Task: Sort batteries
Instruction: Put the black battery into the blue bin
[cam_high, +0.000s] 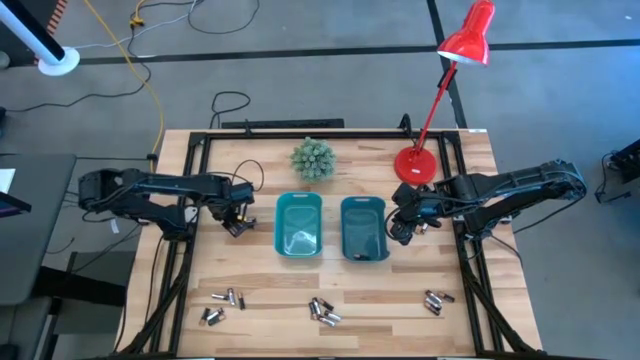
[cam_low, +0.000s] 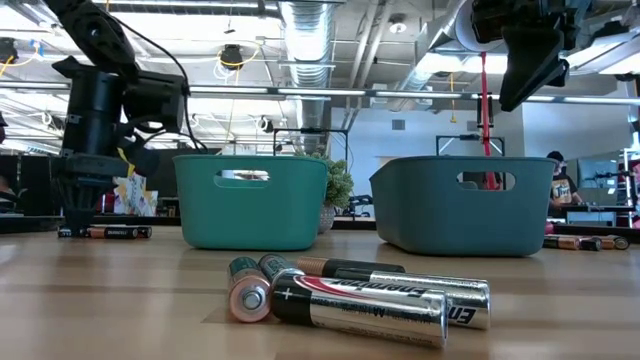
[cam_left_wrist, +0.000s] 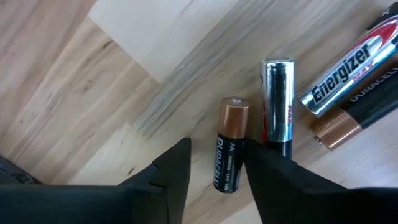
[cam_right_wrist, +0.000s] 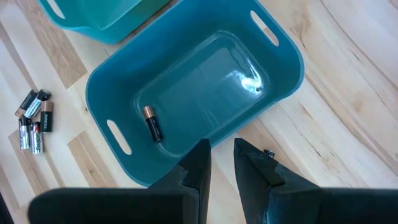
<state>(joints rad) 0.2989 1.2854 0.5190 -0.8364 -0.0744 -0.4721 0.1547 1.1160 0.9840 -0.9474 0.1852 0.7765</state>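
My left gripper (cam_left_wrist: 219, 147) points down at the table left of the left teal bin (cam_high: 298, 226). It is open, with its fingers on either side of a copper-topped black battery (cam_left_wrist: 227, 140) that lies flat on the wood. A silver battery (cam_left_wrist: 278, 93) lies just past one finger, with two more beside it (cam_left_wrist: 348, 74). My right gripper (cam_right_wrist: 222, 149) hangs above the near rim of the right teal bin (cam_right_wrist: 112, 81). Its fingers stand a narrow gap apart with nothing between them. One copper-topped battery (cam_right_wrist: 152, 124) lies on that bin's floor.
Loose batteries lie in small groups near the table's front edge (cam_high: 225, 297), (cam_high: 322, 310), (cam_high: 433, 300). At the back stand a small green plant (cam_high: 313, 158) and a red desk lamp (cam_high: 418, 165). The left bin holds no battery that I can see.
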